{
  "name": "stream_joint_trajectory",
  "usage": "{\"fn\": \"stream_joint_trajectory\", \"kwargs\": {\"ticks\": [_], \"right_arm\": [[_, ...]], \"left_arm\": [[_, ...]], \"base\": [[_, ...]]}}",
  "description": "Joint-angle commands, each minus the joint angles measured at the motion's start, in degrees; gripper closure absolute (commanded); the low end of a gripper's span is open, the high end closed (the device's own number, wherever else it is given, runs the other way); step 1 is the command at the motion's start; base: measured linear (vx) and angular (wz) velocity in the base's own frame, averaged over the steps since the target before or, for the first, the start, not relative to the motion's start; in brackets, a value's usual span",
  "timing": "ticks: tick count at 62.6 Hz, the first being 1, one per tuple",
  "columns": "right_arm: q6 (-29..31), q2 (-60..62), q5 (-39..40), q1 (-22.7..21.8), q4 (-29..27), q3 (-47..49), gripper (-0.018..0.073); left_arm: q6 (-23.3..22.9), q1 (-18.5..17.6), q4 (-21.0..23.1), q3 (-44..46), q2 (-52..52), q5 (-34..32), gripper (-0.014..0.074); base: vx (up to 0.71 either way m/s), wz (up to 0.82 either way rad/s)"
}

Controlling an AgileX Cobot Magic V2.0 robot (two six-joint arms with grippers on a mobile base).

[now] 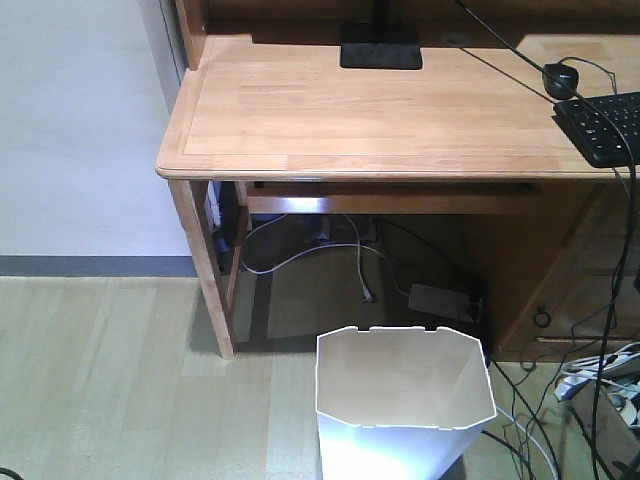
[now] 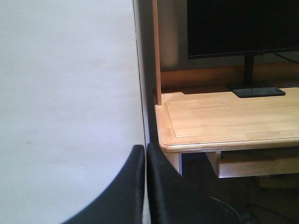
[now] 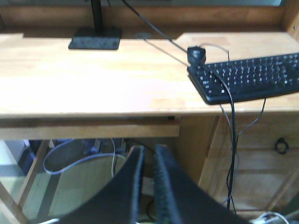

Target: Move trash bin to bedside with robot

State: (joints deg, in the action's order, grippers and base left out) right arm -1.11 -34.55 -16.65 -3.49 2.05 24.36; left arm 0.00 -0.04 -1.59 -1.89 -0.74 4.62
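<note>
**White bin waits at the desk, both arms yet to reach it**

White plastic marks the trash bin (image 1: 405, 400), which stands upright on the wood-look floor (image 1: 100, 380) just in front of the desk's knee space, at the bottom of the front view. Its cream inside looks empty. Only the right wrist view shows a bit of its rim, at the bottom edge.

The left end effector (image 2: 145, 147) has its fingers pressed together on nothing, and faces the pale wall (image 2: 70, 93) beside the corner of the tabletop (image 2: 224, 116). The right end effector (image 3: 149, 148) shows only a narrow slot between its fingers, also holding nothing, and looks across at the keyboard (image 3: 247, 79). Both seem to sit well above the bin's rim.

The step in hand looks like the reach and grasp, with most of the task left to do. To do it well, one arm should tilt down until the rim comes well into its wrist view, then spread its fingers wide before descending. A straight stretch of rim between the notches is likely the firmest place to pinch, with one finger inside and one outside the wall.

Loose cables (image 1: 590, 400) lie on the floor close to the bin's right side, so a lift clear of the floor seems safer than a drag. The light bin could tip if gripped from one edge, so slow base motion is wise. The bedside is not in view, so the base will have to back away from the desk and turn.
</note>
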Motion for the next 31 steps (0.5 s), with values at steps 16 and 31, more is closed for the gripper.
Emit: {"fn": "stream_joint_trajectory", "kwargs": {"ticks": [16, 31], "right_arm": [[2.5, -2.3, 3.1, 0.0, 0.8, 1.9, 0.0080], [2.9, -4.2, 2.2, 0.0, 0.7, 3.0, 0.0006]], "left_arm": [[-0.8, -0.4, 0.5, -0.7, -0.8, -4.3, 0.0603], [-0.8, -0.4, 0.5, -0.7, -0.8, -4.3, 0.0603]], "base": [[0.00, 0.00], [0.00, 0.00]]}}
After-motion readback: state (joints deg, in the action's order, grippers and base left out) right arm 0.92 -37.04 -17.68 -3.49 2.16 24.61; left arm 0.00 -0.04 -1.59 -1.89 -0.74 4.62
